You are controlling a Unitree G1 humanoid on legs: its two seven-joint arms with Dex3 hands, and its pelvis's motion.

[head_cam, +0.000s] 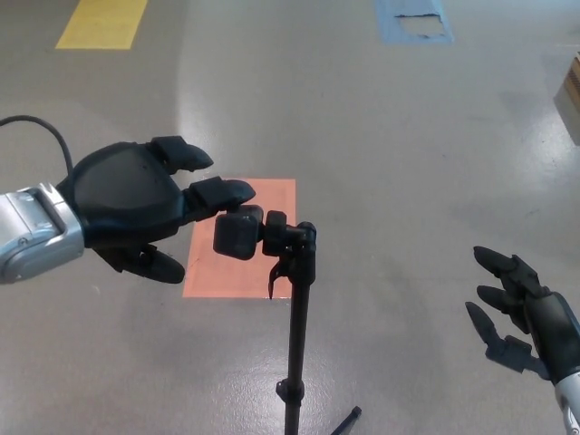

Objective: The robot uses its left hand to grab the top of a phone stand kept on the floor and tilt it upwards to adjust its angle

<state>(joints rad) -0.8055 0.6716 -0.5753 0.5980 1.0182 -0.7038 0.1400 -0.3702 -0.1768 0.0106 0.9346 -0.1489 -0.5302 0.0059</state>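
A black phone stand (296, 326) rises from the floor at lower centre, its pole upright. Its clamp head (239, 233) sits at the top, pointing left. My left hand (136, 207) is open just left of the head, its fingers (219, 192) reaching over the top of the clamp and its thumb lower down. I cannot tell whether the fingers touch the clamp. My right hand (521, 317) hangs open at the lower right, well away from the stand.
An orange rectangle (237, 263) is marked on the grey floor behind the stand. A yellow marking (101, 22) lies at the top left and a blue one (412, 20) at the top right. A stand leg (345, 420) pokes out near the bottom edge.
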